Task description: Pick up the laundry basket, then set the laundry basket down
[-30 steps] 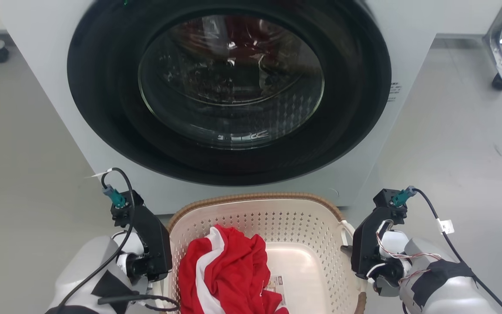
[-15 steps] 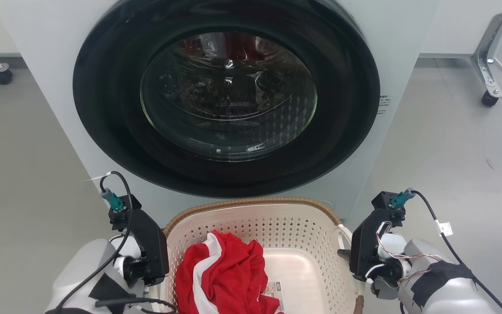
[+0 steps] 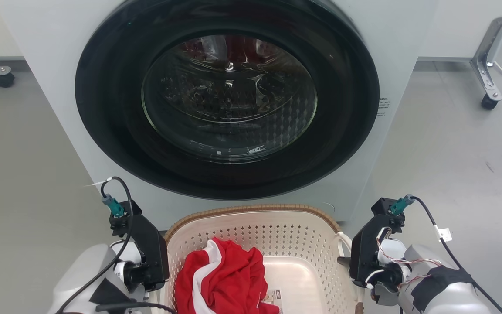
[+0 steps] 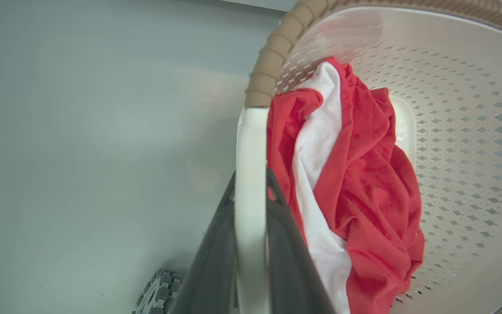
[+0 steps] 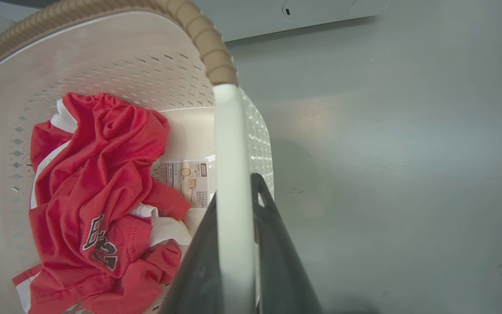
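Over the last second the washing machine and the laundry basket have slid down the head view together, so read that as the head moving, not as a lift. The basket sits at bottom centre, just before the machine, with a red-and-white garment inside. Your left gripper and right gripper each stay clamped on a white side handle; I can't tell whether the basket is off the floor.

I see the basket upright before the washer: cream, perforated, brown woven rim, white side handles, red-and-white cloth bunched inside at its left.
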Robot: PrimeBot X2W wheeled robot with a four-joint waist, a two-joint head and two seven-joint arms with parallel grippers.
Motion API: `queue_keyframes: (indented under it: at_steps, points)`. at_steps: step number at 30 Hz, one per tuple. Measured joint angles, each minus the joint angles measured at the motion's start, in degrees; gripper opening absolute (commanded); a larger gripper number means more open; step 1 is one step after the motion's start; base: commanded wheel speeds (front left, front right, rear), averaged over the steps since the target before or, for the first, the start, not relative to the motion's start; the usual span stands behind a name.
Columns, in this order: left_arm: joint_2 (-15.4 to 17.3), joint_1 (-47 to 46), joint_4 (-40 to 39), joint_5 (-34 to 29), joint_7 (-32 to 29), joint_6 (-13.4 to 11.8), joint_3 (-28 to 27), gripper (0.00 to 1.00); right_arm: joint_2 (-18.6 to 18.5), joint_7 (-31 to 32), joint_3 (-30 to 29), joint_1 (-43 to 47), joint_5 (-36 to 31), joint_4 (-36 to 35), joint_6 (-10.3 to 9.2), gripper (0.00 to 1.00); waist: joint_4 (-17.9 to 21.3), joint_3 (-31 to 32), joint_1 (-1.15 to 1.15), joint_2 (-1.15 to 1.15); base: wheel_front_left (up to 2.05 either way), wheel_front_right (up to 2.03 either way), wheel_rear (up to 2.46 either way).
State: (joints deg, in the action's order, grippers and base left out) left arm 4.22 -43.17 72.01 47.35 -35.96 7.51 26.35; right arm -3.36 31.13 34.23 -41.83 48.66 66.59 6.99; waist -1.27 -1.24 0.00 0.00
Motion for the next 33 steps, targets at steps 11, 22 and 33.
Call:
queue_keyframes:
  at_steps: [11, 22, 33]
  points:
    - [0.2, 0.0, 0.0, 0.1, 0.0, 0.0, 0.3, 0.0, 0.0, 0.1, 0.8, 0.1, 1.5, -0.1, -0.01, 0.0, -0.1, 0.0, 0.0, 0.0, 0.0, 0.0, 0.0]
    - [0.3, 0.0, 0.0, 1.2, 0.3, 0.0, 0.6, 0.0, -0.1, 0.1, 1.4, 0.1, 2.4, -0.1, -0.01, 0.0, -0.2, -0.1, 0.0, 0.0, 0.0, 0.0, 0.0]
    - [0.2, 0.4, 0.0, 1.2, 2.2, 0.0, 1.2, 0.0, -0.1, -0.7, 2.0, 0.3, 2.8, 0.0, -0.01, 0.0, -0.2, -0.9, 0.0, 0.0, 0.0, 0.0, 0.0]
